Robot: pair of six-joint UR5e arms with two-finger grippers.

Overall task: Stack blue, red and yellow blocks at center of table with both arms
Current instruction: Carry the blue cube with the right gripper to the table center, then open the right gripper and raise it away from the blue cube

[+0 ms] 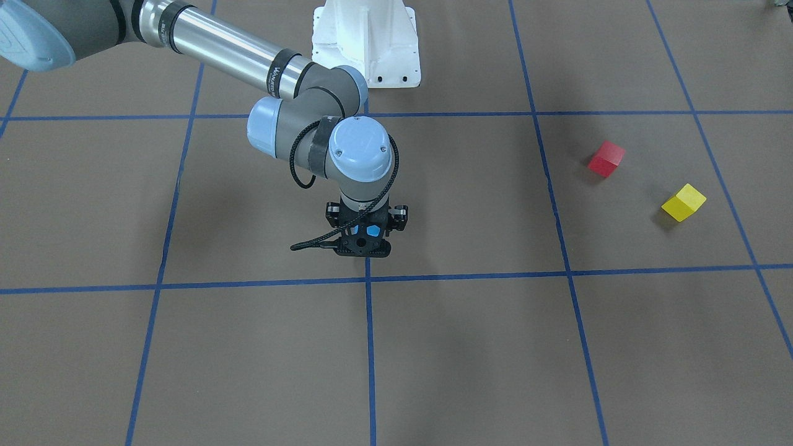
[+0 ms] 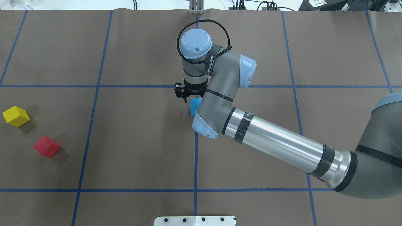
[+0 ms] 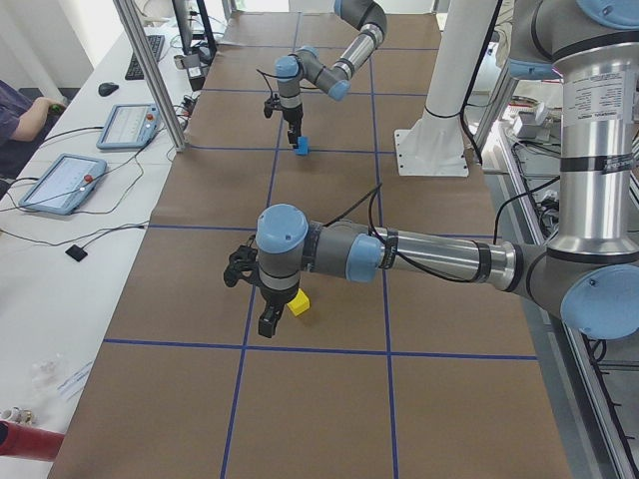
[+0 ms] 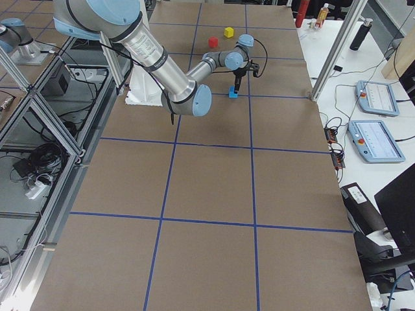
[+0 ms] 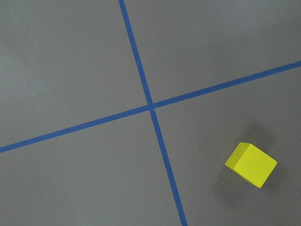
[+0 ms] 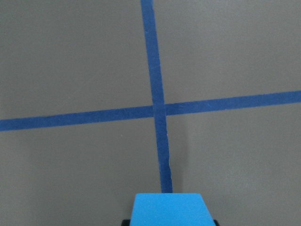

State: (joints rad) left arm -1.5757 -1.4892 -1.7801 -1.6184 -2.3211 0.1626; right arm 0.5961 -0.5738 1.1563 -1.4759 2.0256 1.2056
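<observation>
The light blue block (image 2: 195, 106) was being released by the right hand (image 1: 368, 235) at the bench's (image 1: 471, 347) centre line, while the red block (image 1: 606, 158) and yellow block (image 1: 683, 202) were seen unstacked well apart on the robot's left, and the left hand's opening could not be told.

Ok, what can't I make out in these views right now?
Left end effector: seen only in the left side view; open or shut unclear.
Red block: hidden behind the left arm in the left side view.
Blue block: largely covered by the right arm overhead, cut by the bottom edge in the right wrist view.
Right end effector: fingertips barely show in any view, so its grip is unclear.
</observation>
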